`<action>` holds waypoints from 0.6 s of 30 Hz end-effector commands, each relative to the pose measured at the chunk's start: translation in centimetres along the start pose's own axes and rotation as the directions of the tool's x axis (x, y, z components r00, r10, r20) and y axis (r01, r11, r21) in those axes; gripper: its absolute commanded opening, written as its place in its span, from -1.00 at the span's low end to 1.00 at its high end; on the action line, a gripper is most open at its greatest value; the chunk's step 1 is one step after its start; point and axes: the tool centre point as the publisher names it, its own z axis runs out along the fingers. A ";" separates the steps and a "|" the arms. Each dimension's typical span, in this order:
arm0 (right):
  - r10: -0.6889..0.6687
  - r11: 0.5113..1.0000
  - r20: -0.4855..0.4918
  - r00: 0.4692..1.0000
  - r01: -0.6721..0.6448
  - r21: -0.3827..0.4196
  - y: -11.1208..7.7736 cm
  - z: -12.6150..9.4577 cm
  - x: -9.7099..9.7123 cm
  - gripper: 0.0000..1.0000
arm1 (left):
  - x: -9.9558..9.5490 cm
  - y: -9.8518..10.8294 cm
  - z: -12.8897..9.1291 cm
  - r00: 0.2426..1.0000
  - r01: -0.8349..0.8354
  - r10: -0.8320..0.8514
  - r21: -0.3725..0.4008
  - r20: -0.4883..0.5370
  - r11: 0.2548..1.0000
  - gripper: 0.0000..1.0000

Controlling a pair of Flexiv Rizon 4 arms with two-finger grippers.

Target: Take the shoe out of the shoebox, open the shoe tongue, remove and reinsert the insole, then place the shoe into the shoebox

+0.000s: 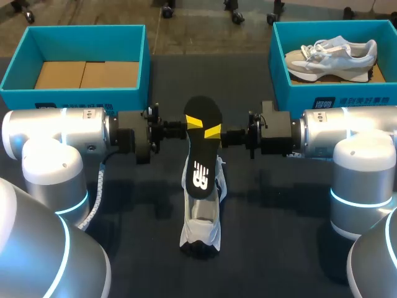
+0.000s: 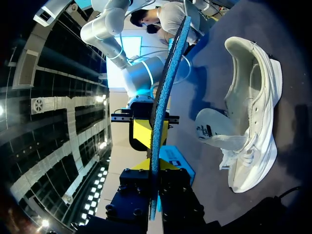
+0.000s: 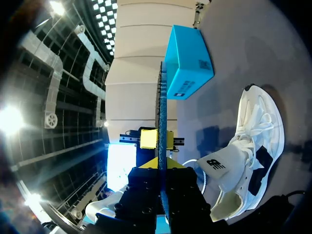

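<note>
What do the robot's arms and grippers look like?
The left arm and right arm are thick rounded silver tubes with glowing light-blue rings at the joints. Black wrists carry the left gripper and right gripper, both yellow-tipped. A pale braided cable runs along the left arm.

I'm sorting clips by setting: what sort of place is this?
Probably a robotics test bench: the left arm and right arm hold an insole over a dark table with teal shoeboxes.

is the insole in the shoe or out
Out. The black foam insole is held above the white sneaker, clamped by the left gripper and right gripper.
</note>
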 end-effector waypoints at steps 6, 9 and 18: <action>-0.050 0.999 -0.026 0.998 0.050 -0.022 -0.5 -1.1 0.2 1.00 | 0.0 -0.6 -0.9 1.000 -0.014 0.014 0.006 -0.015 1.000 -1.00; -0.096 0.995 -0.017 0.995 0.096 -0.023 -0.8 -2.3 0.4 1.00 | 0.0 -0.9 -1.8 1.000 -0.012 0.012 0.005 -0.024 1.000 -1.00; -0.279 0.956 0.213 0.936 0.250 0.154 -1.4 -6.0 1.0 1.00 | -0.8 -2.8 -5.1 0.998 0.070 -0.069 0.077 -0.012 0.995 -1.00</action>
